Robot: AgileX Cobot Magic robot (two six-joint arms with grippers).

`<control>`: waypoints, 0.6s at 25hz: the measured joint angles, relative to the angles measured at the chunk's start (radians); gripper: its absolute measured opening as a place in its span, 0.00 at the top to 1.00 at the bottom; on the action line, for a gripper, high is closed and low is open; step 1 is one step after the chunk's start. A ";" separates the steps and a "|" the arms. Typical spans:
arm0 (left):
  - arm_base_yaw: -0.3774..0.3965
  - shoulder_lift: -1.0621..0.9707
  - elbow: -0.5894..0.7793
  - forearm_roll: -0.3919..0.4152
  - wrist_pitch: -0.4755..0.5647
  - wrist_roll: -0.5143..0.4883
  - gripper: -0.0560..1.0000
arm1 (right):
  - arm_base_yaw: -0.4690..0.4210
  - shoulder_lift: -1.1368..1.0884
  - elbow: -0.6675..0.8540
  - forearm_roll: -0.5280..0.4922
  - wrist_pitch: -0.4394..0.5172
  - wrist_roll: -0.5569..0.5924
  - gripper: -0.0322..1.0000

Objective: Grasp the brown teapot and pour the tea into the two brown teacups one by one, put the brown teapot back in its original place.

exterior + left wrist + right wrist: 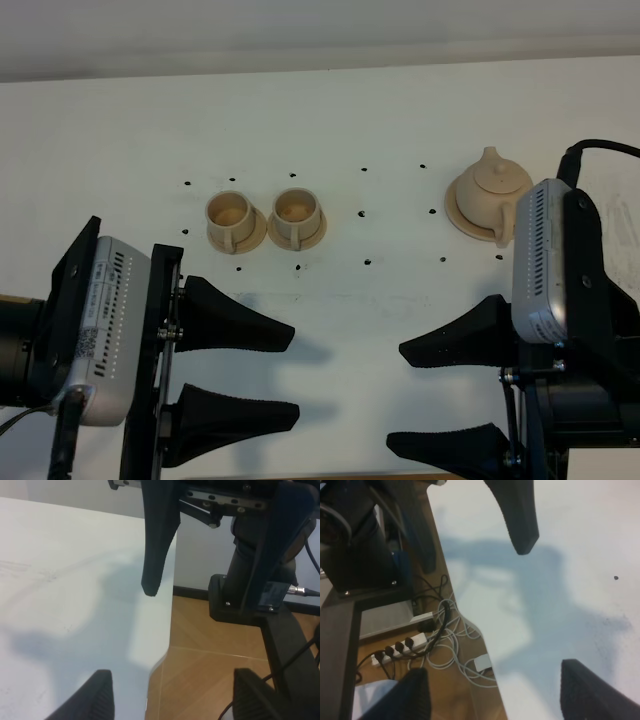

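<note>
The pale beige brown teapot stands upright on its wide flat saucer, the original place, at the back right. The two brown teacups stand side by side on small saucers at the back left of middle. My left gripper is open and empty near the table's front edge, well short of the cups. My right gripper is open and empty at the front right, in front of the teapot. The wrist views show no teapot or cups, only open grippers.
The white table has small dark holes around the cups and teapot. Its front edge drops to a wooden floor with an arm base. Cables and a power strip lie on the floor below.
</note>
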 joint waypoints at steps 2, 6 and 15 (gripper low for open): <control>0.000 0.000 0.000 0.003 0.000 -0.001 0.40 | 0.000 0.000 0.000 0.000 0.000 0.001 0.45; 0.000 0.000 0.000 0.009 -0.001 -0.001 0.40 | 0.000 0.000 0.000 -0.001 -0.005 0.002 0.45; 0.000 0.000 0.000 0.011 -0.001 -0.004 0.40 | 0.000 0.000 0.000 -0.002 -0.007 0.009 0.45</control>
